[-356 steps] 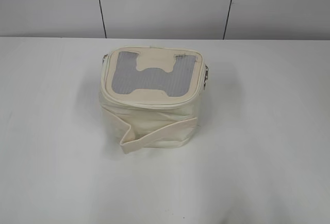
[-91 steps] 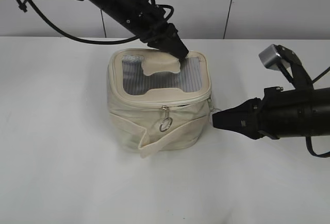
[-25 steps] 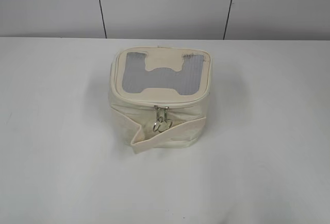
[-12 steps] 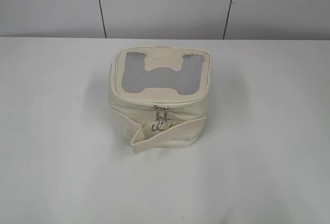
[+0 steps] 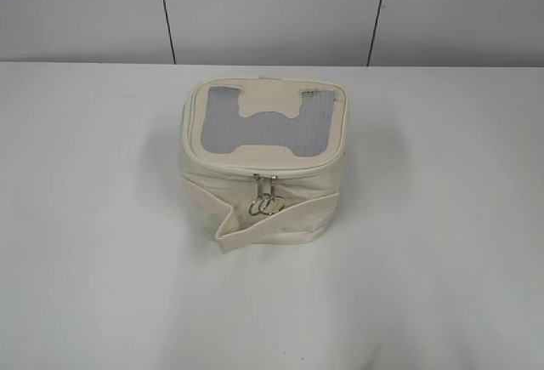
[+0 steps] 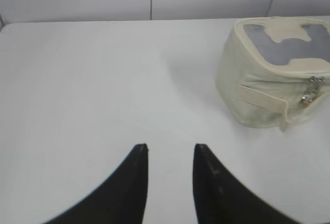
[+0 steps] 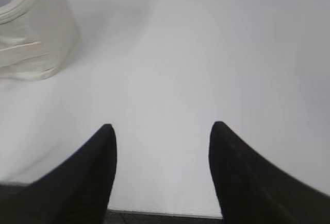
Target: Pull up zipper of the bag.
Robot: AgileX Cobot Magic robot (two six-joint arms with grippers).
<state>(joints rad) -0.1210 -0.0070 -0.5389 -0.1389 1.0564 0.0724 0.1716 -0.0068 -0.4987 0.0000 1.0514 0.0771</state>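
Observation:
The cream-white bag (image 5: pixel 263 208) stands on the white table, its cream top with the grey H-shaped mesh (image 5: pixel 269 123) facing up. The zipper (image 5: pixel 255 168) circles the top rim. Its two silver sliders with ring pulls (image 5: pixel 265 204) hang side by side at the front. The flat strap (image 5: pixel 272 224) crosses the front side. The bag also shows in the left wrist view (image 6: pixel 273 85) and partly in the right wrist view (image 7: pixel 31 33). My left gripper (image 6: pixel 170 149) is open and empty, well to the bag's left. My right gripper (image 7: pixel 161 131) is open and empty, to the bag's right. Neither arm shows in the exterior view.
The white table (image 5: pixel 442 242) spreads all around the bag. A pale panelled wall (image 5: pixel 272 13) stands behind it. The table's front edge (image 7: pixel 165 214) shows under my right gripper.
Compared with 3.6 s ago, both arms have left the exterior view and the two sliders now sit together at the front. My grippers have moved slightly over the last second.

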